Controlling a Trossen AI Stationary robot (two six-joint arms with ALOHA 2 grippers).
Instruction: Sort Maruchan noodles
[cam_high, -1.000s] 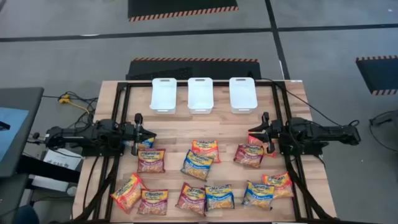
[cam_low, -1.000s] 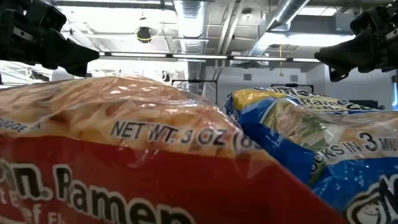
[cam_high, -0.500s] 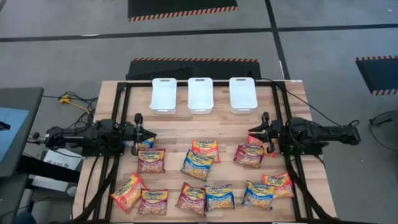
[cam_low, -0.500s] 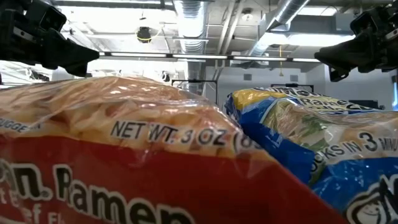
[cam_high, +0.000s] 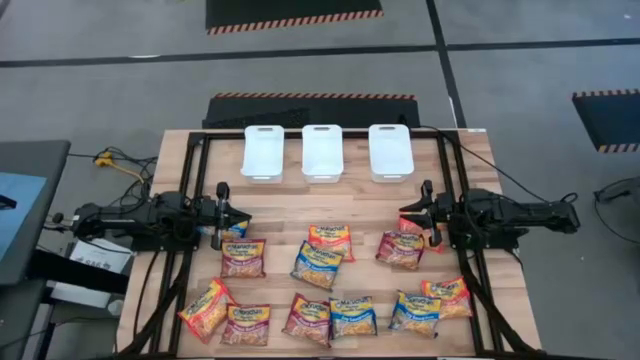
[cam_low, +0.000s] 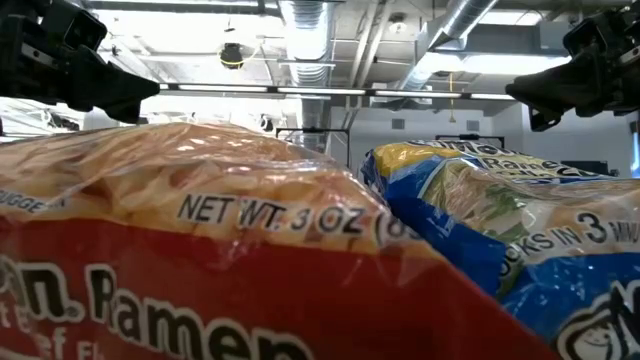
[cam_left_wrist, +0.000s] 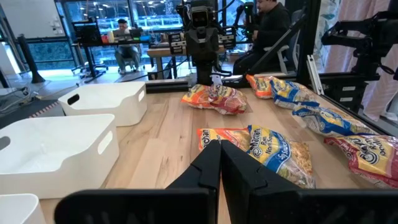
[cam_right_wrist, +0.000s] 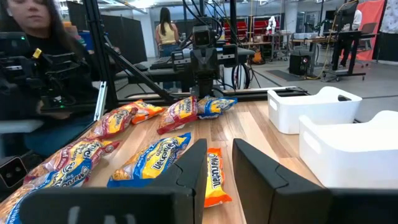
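Several Maruchan noodles packets lie flat on the near half of the wooden table (cam_high: 280, 215): dark red (cam_high: 243, 257), orange (cam_high: 330, 241), blue-and-yellow (cam_high: 317, 265), and more along the near edge (cam_high: 353, 316). My left gripper (cam_high: 232, 213) (cam_left_wrist: 220, 144) hangs level at the table's left side, shut and empty, above a blue packet (cam_high: 236, 230). My right gripper (cam_high: 415, 213) (cam_right_wrist: 219, 146) hangs level at the right side, open with nothing between its fingers, above an orange packet (cam_right_wrist: 214, 174). Both point toward the table's middle.
Three white bins (cam_high: 262, 152) (cam_high: 323, 152) (cam_high: 390, 151) stand in a row at the far edge. A black frame (cam_high: 200, 140) borders the table. Bare wood lies between bins and packets. Two packets (cam_low: 200, 270) (cam_low: 500, 240) fill the low view. People sit beyond the table.
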